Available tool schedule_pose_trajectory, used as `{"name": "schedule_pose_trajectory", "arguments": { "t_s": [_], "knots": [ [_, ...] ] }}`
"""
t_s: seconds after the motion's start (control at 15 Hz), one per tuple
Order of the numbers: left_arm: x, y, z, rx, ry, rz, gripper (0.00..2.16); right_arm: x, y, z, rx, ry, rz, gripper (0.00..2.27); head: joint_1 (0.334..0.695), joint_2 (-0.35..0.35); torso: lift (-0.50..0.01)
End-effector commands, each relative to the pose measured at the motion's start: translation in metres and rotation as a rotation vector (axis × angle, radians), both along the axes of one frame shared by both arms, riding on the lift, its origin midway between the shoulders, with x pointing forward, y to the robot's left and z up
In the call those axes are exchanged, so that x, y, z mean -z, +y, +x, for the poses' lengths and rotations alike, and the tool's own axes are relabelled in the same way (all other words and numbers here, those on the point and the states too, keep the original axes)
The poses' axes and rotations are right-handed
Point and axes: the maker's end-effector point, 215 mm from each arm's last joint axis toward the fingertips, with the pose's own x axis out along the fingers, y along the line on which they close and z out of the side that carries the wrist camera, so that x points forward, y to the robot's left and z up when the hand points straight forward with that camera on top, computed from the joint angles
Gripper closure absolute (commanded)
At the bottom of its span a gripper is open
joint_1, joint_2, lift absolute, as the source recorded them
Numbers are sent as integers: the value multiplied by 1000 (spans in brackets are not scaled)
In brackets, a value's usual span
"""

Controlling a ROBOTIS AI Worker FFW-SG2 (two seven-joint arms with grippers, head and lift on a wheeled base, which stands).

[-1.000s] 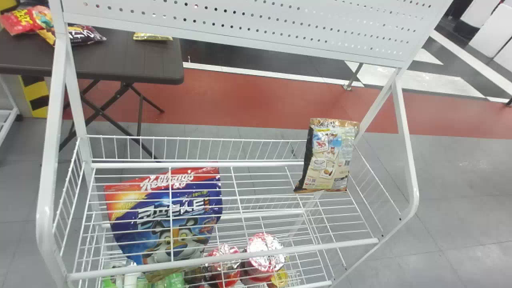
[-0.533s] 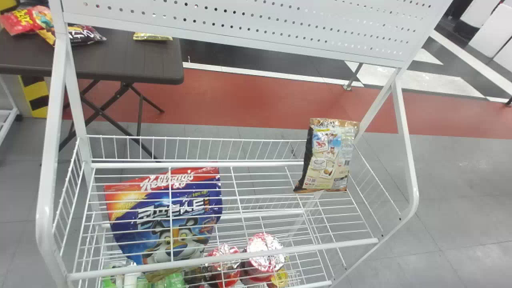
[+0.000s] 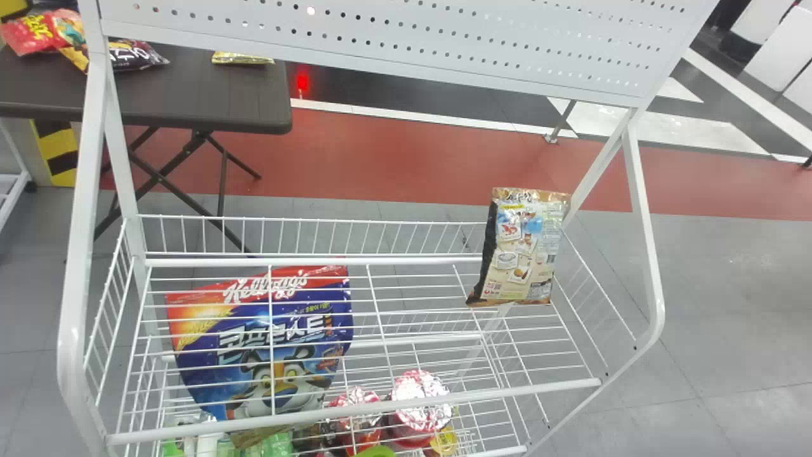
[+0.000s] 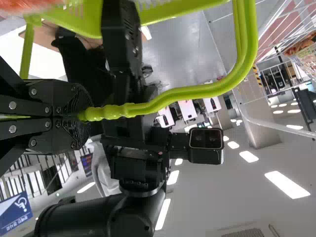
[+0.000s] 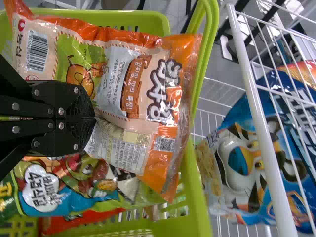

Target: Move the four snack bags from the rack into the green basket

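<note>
Upper shelf (image 3: 349, 411) of rack (image 3: 77, 317): snack bag (image 3: 523, 254) right, toward the back. Cereal bag left and cups below; table (image 3: 190, 86) behind left, packets (image 3: 136, 56) on it. Other bags (image 5: 74, 195) in basket (image 5: 196, 202).

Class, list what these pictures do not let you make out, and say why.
- Right wrist view: most of the red bag, hidden under the green-and-blue bag.
- Head view: the small print on the upright snack bag, too small.
- Head view: the green thing, cut off by the bottom edge.
- Left wrist view: the orange thing, blurred and cut off.
</note>
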Motion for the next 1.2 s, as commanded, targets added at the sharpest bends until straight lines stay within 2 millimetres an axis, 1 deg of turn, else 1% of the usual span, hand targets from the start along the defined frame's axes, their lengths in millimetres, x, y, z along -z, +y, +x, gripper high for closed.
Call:
{"name": "schedule_pose_trajectory", "arguments": {
  "t_s": [0.0,0.07,0.13,0.2,0.27,0.4,0.53,0.6,0.73,0.87,1.0,1.07,1.13],
  "knots": [
    [0,0,0,0,1,0,1487,0,26,-22,-82,35,22,2236,695,-350,0],
    [0,1,-1,2,1,1,1484,1,31,-34,-105,63,21,2236,695,-350,0],
    [0,1,0,2,-1,1,1487,0,30,-35,-107,66,18,2233,695,-350,0],
    [0,2,0,1,-1,2,1487,0,24,-38,-102,82,9,2199,695,-350,0],
    [1,2,0,0,0,1,1484,-2,13,-34,-81,76,-3,1696,695,-350,0],
    [0,2,0,0,-2,1,1487,-10,-12,-33,-43,75,-35,-2,695,-350,0],
    [0,1,1,0,-4,0,1484,-25,-34,-53,-24,160,-35,-2,695,-350,0],
    [0,1,1,-1,-4,-1,1484,-33,-41,-58,-9,183,-29,36,695,-350,0],
    [0,1,2,-1,-5,0,1484,-50,-61,-44,43,141,-40,60,695,-350,0],
    [-1,1,1,0,-2,-1,1487,-57,-84,-28,112,102,-69,53,695,-350,0],
    [0,0,1,1,-2,0,1484,-78,-121,48,219,-153,-149,46,695,-350,0],
    [-1,-2,-1,7,-2,-3,1484,-96,-145,92,269,-308,-200,49,695,-350,0],
    [-1,-2,-2,8,-2,-2,1487,-111,-161,127,310,-417,-228,49,695,-350,0]
  ]
}}
